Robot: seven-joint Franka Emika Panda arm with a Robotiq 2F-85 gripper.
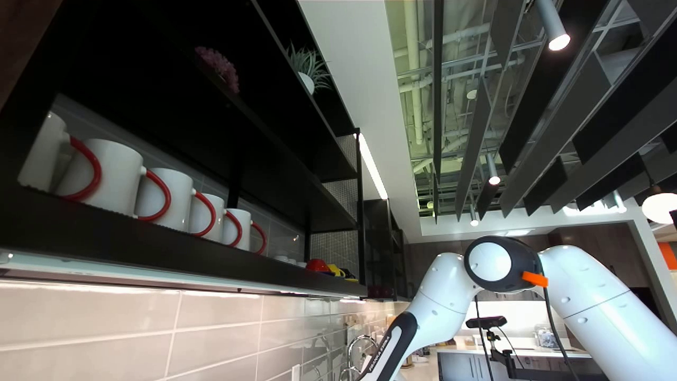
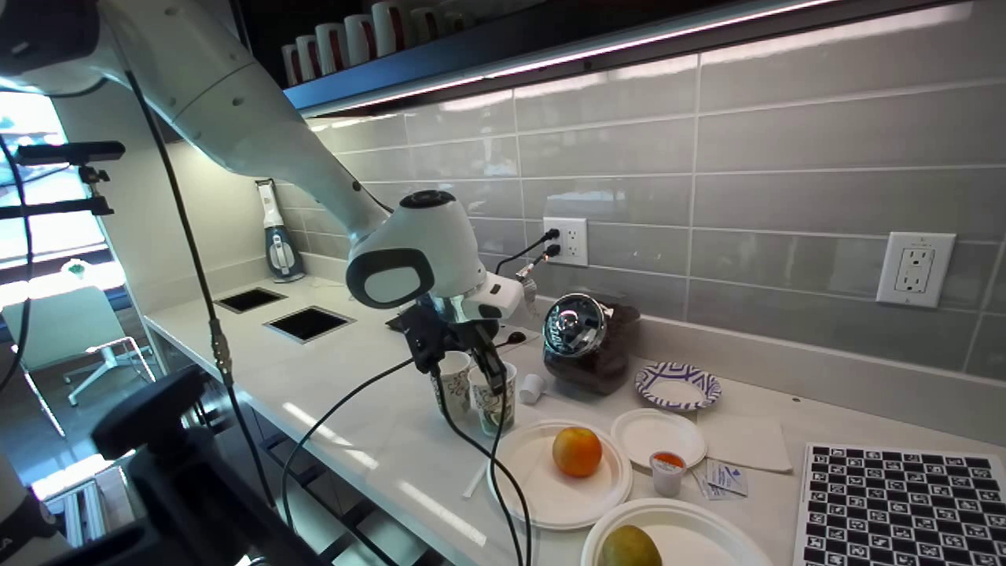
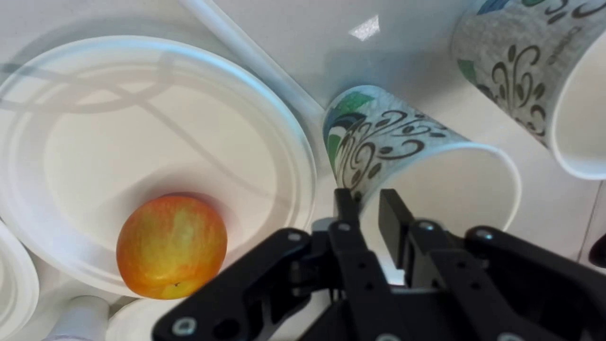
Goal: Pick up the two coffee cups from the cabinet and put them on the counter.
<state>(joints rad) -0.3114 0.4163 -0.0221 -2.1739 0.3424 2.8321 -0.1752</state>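
Two cups [image 3: 412,151] [image 3: 525,80] stand on counter [image 2: 385,424], right in wrist view, claw [image 3: 367,203] narrowly parted astride one rim [image 3: 517,187], opening to let that cup go.

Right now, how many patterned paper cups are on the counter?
2: one cup at the gripper, near the plate with the apple; another cup beside the first. The arm may hide more.
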